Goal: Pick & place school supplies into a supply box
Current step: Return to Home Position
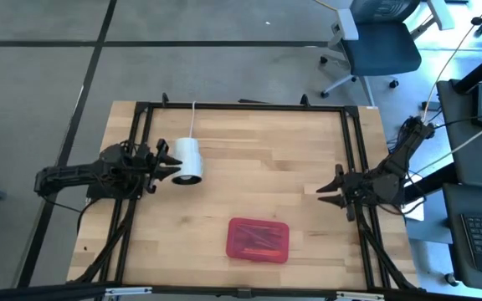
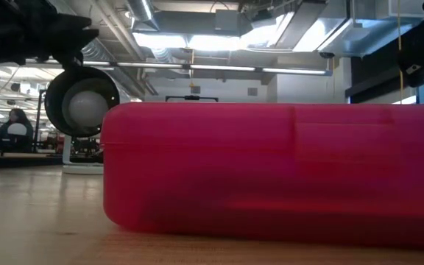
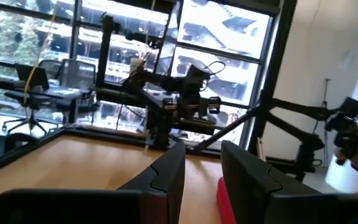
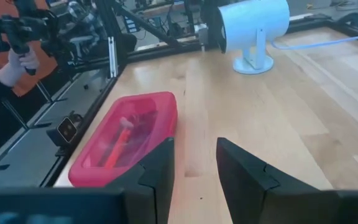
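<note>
**Red case closed; arms due home**

Left gripper (image 1: 171, 165): jaws parted, empty, just beside white cylinder (image 1: 187, 159). Supply box (image 1: 258, 240): lid down, front-centre of table (image 1: 266, 150). Right gripper (image 1: 326, 191): jaws parted, empty, near right edge. Best practice: retract level, left arm avoiding the cylinder.
</note>
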`<action>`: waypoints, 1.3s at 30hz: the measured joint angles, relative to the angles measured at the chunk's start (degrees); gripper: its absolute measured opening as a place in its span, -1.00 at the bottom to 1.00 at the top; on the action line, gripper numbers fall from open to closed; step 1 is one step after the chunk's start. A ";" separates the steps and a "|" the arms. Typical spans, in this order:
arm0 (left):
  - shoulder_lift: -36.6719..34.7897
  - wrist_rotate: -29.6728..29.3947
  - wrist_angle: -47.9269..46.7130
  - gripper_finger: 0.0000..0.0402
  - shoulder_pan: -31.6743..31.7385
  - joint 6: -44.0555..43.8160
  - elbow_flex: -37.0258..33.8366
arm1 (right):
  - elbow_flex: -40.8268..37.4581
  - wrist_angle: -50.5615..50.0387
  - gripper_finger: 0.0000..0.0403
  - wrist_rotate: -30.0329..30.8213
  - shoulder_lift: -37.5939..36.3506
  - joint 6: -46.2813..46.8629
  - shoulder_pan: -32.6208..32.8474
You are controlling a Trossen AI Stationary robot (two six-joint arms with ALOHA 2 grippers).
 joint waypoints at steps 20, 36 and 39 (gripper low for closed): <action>-1.45 -15.93 -9.75 -0.51 -0.04 3.19 3.67 | 0.15 -15.50 -0.39 -0.54 -16.38 -4.39 0.00; -1.47 -28.03 -12.69 -0.51 -0.04 3.22 3.87 | -2.49 -2.11 -0.39 -12.72 -16.52 -19.24 0.00; -1.47 -29.08 -14.29 -0.51 -0.04 3.60 3.87 | -4.30 -1.62 -0.39 -13.18 -16.52 -18.59 0.00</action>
